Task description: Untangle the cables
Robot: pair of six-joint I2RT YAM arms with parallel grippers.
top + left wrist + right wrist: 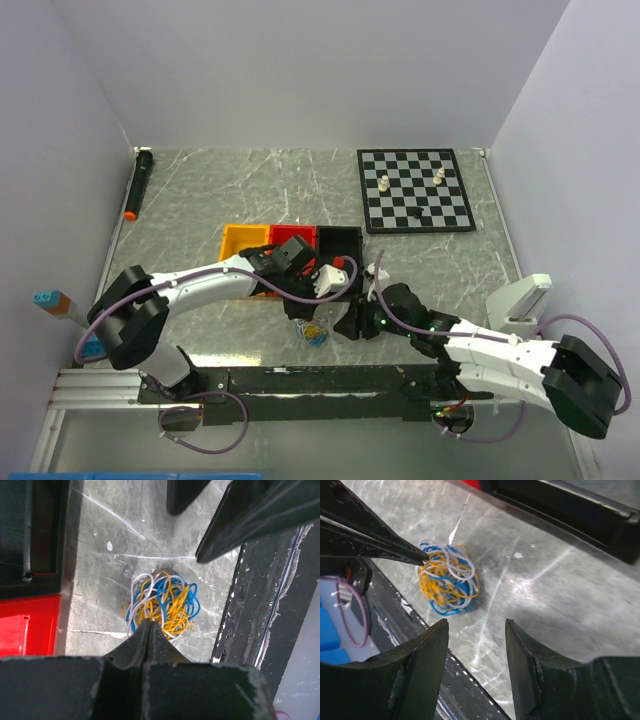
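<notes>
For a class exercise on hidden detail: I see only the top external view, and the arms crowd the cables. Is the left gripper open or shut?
Observer: The left gripper is shut, tips at the edge of the cables; whether a wire is pinched, I cannot tell.
Operator: And the other one?
Observer: The right gripper is open, short of the clump.
Operator: Any wire pulled free?
Observer: None; blue, yellow-orange and white loops sit in one ball.

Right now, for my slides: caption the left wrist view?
Left jaws, shut, at the edge of a blue, yellow and white cable clump on the table.
</notes>
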